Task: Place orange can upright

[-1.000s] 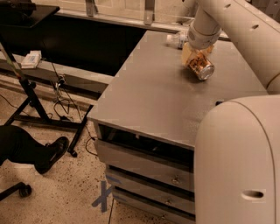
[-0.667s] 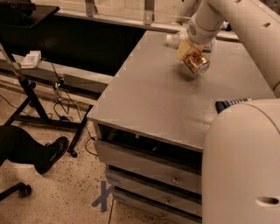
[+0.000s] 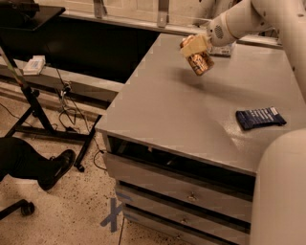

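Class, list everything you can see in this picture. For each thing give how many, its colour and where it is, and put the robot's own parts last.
orange can: one, orange-brown, held tilted in the air above the far part of the table
packet: one, dark blue, lying flat on the table's right side
table: one, grey, centre
drawers: at least two, grey, in the table's front
side table: one, black, upper left
small box: one, white, on the ledge at left
shoe: one, black, on the floor at lower left
tape cross: one, blue, on the floor before the drawers
gripper: one, pale, shut on the orange can
arm: one, white, upper right
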Robot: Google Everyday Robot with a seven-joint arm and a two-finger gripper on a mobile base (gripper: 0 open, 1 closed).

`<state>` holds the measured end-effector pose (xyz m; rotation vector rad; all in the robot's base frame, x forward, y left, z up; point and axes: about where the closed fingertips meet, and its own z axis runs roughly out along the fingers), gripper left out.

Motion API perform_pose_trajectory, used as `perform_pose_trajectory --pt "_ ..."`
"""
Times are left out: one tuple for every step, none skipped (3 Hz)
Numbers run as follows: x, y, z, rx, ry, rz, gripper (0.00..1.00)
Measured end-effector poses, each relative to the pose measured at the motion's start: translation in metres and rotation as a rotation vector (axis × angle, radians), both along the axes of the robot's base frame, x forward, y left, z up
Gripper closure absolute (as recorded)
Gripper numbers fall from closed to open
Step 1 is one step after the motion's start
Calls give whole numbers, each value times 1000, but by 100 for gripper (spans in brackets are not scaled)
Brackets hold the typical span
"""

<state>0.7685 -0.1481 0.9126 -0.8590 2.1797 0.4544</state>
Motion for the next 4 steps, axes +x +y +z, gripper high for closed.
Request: perform_pose_trajectory --pt "-7 7 14 138 -117 142 100" --pt "-21 5 21 162 -216 265 100" --pt "-33 -6 17 189 -262 324 100" --pt "-44 -18 9 292 -290 331 100"
